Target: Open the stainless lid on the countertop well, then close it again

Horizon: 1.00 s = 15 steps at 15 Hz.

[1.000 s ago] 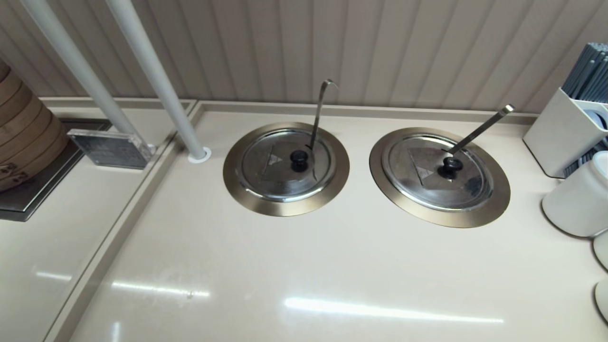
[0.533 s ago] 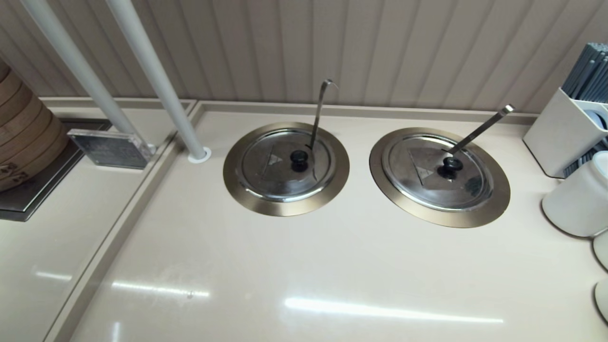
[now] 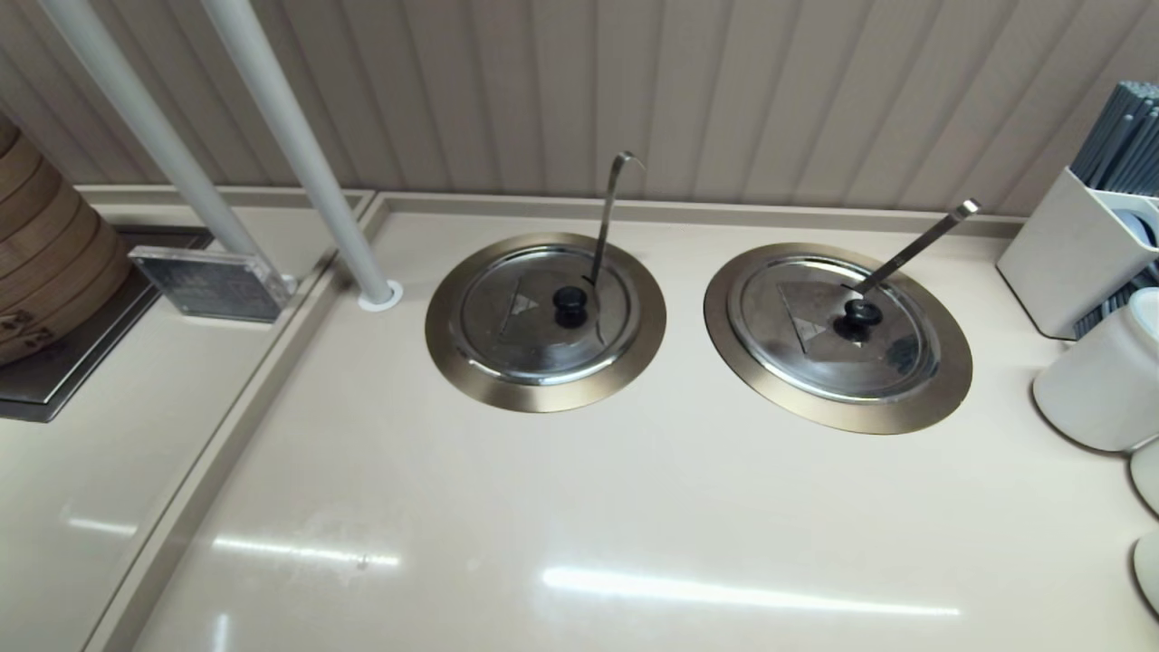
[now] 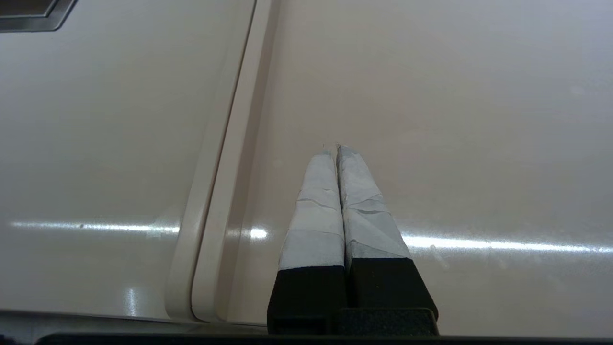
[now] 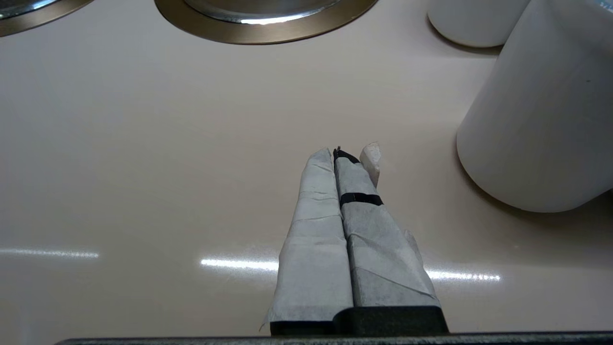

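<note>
The stainless lid [image 3: 530, 337] lies flat and closed on the countertop well, whose brass-toned flange ring [image 3: 450, 337] shows at the middle of the head view. Its black knob [image 3: 569, 302] sits at the centre, and the thin hook-tipped ladle handle [image 3: 608, 210] rises through the edge notch. Neither arm appears in the head view. My left gripper [image 4: 334, 149] is shut and empty over bare counter beside a raised seam [image 4: 225, 158]. My right gripper [image 5: 335, 154] is shut and empty over the counter, well short of the rings.
The twin lid [image 3: 819, 349] with a straight square-tipped handle [image 3: 914, 243] sits to the right. White cups [image 3: 1100, 385] and a utensil holder [image 3: 1068, 258] crowd the right edge; a white cup [image 5: 541, 120] stands close to my right gripper. Two slanted posts [image 3: 299, 154], a sign block [image 3: 213, 282] and bamboo steamers [image 3: 45, 263] stand left.
</note>
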Available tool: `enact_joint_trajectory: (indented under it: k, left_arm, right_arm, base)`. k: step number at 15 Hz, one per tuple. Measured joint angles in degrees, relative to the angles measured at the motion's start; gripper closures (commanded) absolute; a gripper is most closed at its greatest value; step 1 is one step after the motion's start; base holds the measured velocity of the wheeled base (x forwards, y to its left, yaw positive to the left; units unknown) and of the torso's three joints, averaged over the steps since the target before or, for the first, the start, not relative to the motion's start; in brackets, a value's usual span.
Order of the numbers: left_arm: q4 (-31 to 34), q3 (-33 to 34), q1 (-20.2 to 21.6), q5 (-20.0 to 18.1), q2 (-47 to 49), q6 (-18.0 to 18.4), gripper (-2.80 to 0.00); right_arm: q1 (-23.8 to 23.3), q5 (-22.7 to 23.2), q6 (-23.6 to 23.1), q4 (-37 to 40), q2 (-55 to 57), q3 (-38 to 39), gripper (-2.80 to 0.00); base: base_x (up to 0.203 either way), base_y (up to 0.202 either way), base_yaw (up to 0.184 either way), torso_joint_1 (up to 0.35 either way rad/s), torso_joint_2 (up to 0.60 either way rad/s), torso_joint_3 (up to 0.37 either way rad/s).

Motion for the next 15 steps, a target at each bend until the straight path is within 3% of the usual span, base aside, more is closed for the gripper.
enact_joint_trajectory:
  k: [15]
  left_arm:
    - [-0.06,0.07,0.00,0.24,-0.02,-0.88,0.00]
  right_arm:
    - [0.00,-0.07,0.99,0.09,0.00,0.00,0.00]
  base:
    - [0.000,0.000,0.000,0.000,0.00,0.000]
